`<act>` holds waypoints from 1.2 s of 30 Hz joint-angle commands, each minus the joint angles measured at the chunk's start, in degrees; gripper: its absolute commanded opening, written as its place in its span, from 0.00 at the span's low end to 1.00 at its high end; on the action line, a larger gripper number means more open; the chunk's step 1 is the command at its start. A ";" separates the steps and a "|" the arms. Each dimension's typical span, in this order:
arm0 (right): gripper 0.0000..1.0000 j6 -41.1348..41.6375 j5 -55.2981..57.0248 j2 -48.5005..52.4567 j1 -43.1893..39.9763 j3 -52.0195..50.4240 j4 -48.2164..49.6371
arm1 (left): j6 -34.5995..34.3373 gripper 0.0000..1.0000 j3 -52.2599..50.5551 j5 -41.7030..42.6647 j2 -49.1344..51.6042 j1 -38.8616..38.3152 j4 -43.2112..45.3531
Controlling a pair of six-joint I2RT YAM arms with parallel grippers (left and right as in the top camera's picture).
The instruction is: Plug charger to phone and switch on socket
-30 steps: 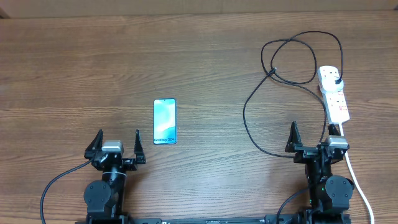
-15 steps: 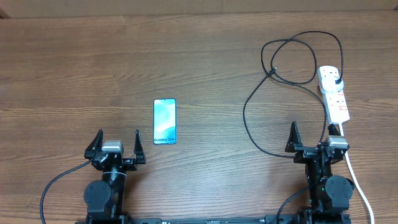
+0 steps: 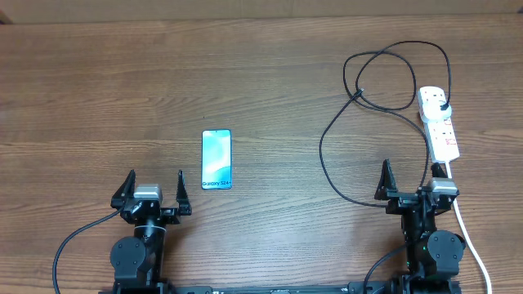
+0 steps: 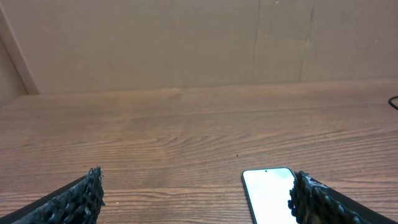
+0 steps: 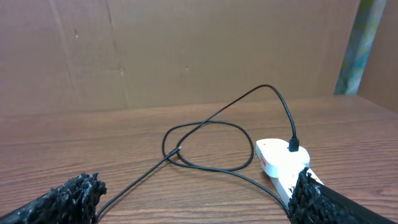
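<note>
The phone (image 3: 216, 159) lies flat left of centre, its light blue screen up; its top shows in the left wrist view (image 4: 268, 193) beside the right finger. The white socket (image 3: 439, 122) lies at the right, and in the right wrist view (image 5: 281, 160). The black charger (image 3: 359, 94) loops left of the socket; one end is plugged into its far end, and the cable (image 5: 205, 134) runs toward my right gripper. My left gripper (image 3: 153, 189) is open and empty, just left of the phone. My right gripper (image 3: 409, 184) is open and empty, close in front of the socket.
The socket's thick white cord (image 3: 474, 245) runs off the near right edge of the wooden table (image 3: 98, 90). A brown cardboard wall (image 4: 186, 43) stands along the far edge.
</note>
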 commanded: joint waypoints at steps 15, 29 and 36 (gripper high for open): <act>1.00 -0.09 -0.13 -0.46 0.33 -0.59 0.37 | 0.57 1.00 -0.20 0.52 -0.50 -0.13 -0.09; 1.00 -0.09 -0.13 -0.46 0.33 -0.59 0.37 | -2.97 1.00 6.45 2.36 -0.46 -0.11 -8.31; 1.00 -0.09 -0.13 -0.46 0.33 -0.59 0.37 | -3.02 0.99 12.66 2.34 -0.39 -0.11 -15.21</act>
